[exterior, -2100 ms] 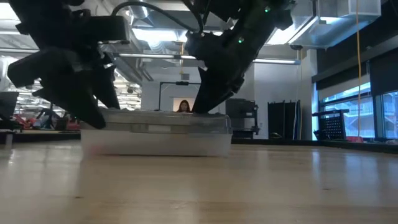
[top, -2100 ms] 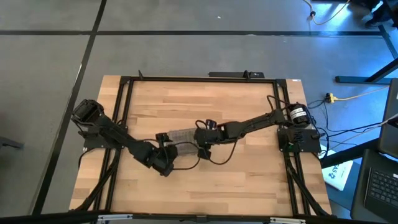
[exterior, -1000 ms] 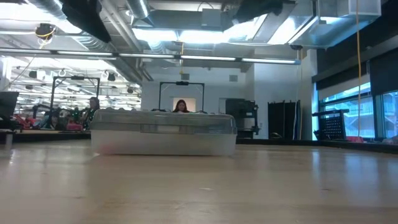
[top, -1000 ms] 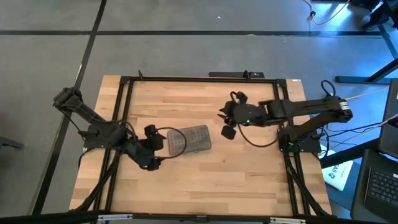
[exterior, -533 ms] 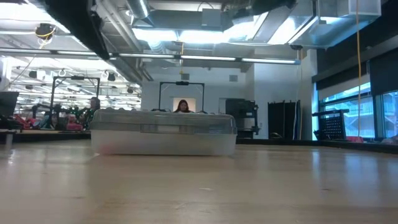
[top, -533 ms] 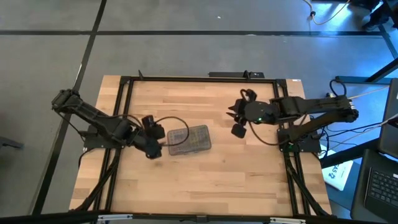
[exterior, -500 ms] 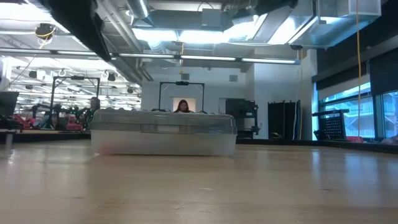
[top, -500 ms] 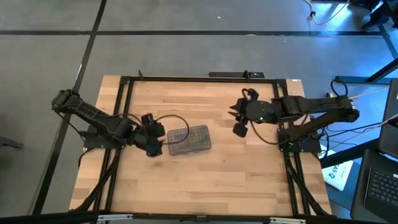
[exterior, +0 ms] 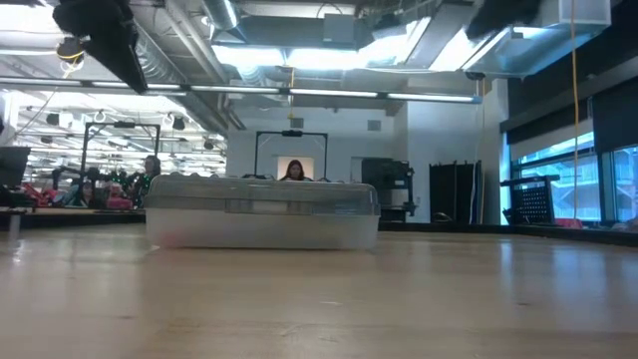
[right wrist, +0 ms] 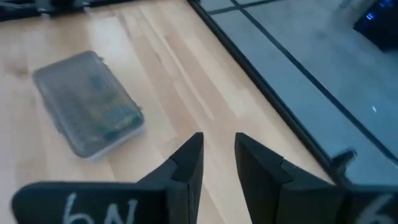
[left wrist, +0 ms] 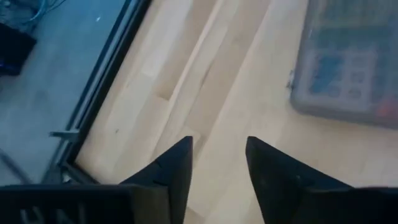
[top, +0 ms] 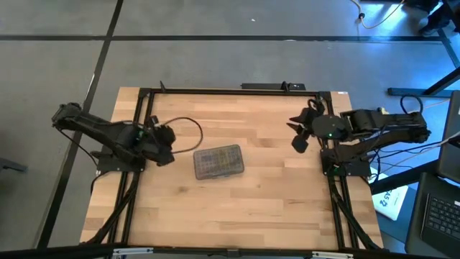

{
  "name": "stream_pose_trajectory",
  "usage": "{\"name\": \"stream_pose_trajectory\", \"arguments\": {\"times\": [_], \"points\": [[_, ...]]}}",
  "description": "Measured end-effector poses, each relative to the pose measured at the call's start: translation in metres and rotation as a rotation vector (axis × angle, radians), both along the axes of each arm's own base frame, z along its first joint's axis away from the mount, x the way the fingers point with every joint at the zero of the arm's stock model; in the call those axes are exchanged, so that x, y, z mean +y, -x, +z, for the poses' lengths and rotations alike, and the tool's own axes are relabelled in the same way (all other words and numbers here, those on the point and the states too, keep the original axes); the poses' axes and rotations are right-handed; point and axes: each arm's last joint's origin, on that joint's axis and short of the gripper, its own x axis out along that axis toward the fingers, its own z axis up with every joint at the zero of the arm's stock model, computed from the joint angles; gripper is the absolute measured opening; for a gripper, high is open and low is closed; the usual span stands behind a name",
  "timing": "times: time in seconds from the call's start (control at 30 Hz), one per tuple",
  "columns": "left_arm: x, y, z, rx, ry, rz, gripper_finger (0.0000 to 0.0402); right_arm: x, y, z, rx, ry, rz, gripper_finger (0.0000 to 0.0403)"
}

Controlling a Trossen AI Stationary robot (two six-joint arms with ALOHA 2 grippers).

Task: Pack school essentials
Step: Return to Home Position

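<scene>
Essentials (top: 221, 160) packed in closed case (top: 200, 171) at middle of table (top: 251, 208), long axis left to right. Sat between left gripper (top: 166, 149), the nearer, and right gripper (top: 297, 138), well apart; each empty, fingers slightly parted.

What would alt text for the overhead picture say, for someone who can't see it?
A closed clear case lies near the middle of a wooden table, seen from above. The left gripper and right gripper hang apart from it, toward opposite sides, holding nothing.
</scene>
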Motion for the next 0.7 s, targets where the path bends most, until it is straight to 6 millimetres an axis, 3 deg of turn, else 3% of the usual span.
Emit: {"name": "stream_pose_trajectory", "arguments": {"times": [0.23, 0.47, 0.7], "points": [[0.008, 0.042, 0.027, -0.242, 0.086, -0.030, 0.0107, -0.002, 0.027, -0.032, -0.105, -0.073, -0.025, 0.0094], [0.019, 0.084, 0.046, -0.507, 0.202, -0.095, 0.0067, 0.002, 0.037, -0.046, -0.278, -0.086, 0.094, 0.0094], [0.024, 0.102, 0.037, -0.725, 0.262, -0.238, 0.0028, 0.007, 0.040, -0.066, -0.397, -0.107, 0.215, 0.0094]]}}
